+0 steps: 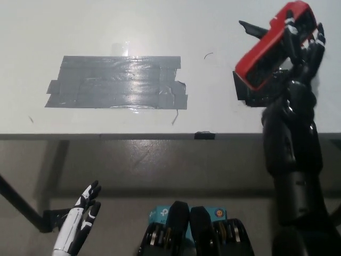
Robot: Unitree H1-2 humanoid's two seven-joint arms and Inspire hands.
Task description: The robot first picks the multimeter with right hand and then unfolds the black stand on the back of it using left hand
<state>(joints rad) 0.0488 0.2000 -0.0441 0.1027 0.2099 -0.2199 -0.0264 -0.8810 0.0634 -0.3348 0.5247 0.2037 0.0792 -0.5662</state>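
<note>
My black right hand (303, 50) is shut on the red-cased multimeter (269, 48), which it holds tilted above the white table (213, 106) at the far right. The red side of the case faces the camera, and a black piece juts from its upper left end. Far below the table's front edge, at the lower left, my white left hand (80, 221) rests with its fingers apart and nothing in it.
A wide patch of grey tape (117, 82) lies on the table left of centre. A small black pad (245, 90) sits under the raised multimeter. The table's front edge runs across the picture, with a small black clip (204, 135) on it.
</note>
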